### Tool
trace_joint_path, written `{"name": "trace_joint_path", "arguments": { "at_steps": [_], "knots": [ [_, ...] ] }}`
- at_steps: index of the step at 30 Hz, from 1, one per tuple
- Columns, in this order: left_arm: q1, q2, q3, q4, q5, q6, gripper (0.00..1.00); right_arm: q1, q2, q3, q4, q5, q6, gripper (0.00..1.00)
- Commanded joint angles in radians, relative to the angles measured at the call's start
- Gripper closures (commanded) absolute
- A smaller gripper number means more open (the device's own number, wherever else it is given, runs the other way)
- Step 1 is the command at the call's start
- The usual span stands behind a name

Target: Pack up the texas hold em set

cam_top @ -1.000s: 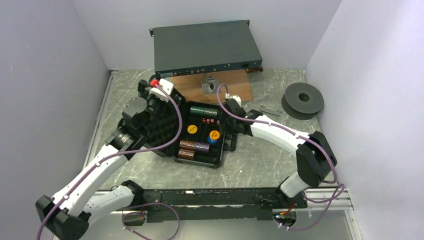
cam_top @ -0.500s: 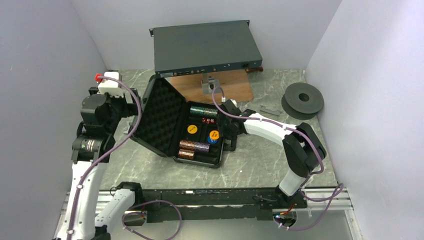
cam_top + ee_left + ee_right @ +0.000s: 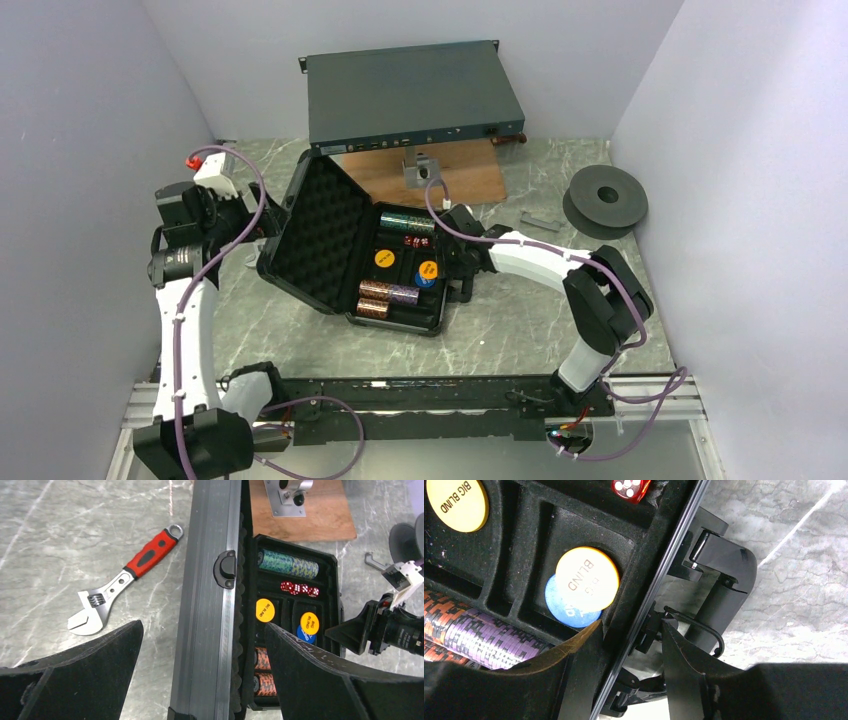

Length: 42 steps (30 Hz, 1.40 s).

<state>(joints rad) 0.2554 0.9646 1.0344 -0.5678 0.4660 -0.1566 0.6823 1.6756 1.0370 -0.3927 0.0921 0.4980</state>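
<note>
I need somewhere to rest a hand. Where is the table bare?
Bare marble runs between the case and the front rail. Crowded: a wrench left of the lid, the wooden board behind.

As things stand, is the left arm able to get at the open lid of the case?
Probably yes. The open left gripper faces the lid at its rim, with nothing between them; the wrench lies aside. The right gripper holds the case by its wall.
</note>
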Motion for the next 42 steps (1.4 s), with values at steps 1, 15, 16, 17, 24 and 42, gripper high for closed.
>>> {"name": "trace_joint_path", "arguments": {
  "at_steps": [1,15,16,17,24,42],
  "knots": [
    [0.01,0.001,-0.045,0.092,0.108,-0.022,0.03,-0.006,-0.025,-0.033,0.011,-0.028,-0.016,0.52],
    [0.008,0.025,-0.145,0.123,0.251,-0.027,0.47,-0.006,-0.04,-0.061,0.04,-0.078,-0.01,0.57],
    [0.008,0.018,-0.149,0.114,0.254,-0.019,0.53,-0.006,-0.042,-0.062,0.042,-0.086,-0.009,0.57],
    [0.007,0.01,-0.156,0.108,0.255,-0.014,0.56,-0.006,-0.044,-0.064,0.044,-0.087,-0.009,0.57],
    [0.007,-0.068,-0.187,0.065,0.261,-0.013,0.67,-0.006,-0.077,-0.083,0.04,-0.088,-0.004,0.6],
    [0.007,-0.287,-0.158,-0.118,0.293,-0.017,0.69,0.016,-0.255,-0.153,-0.014,-0.184,0.032,0.44]
  ]
}}
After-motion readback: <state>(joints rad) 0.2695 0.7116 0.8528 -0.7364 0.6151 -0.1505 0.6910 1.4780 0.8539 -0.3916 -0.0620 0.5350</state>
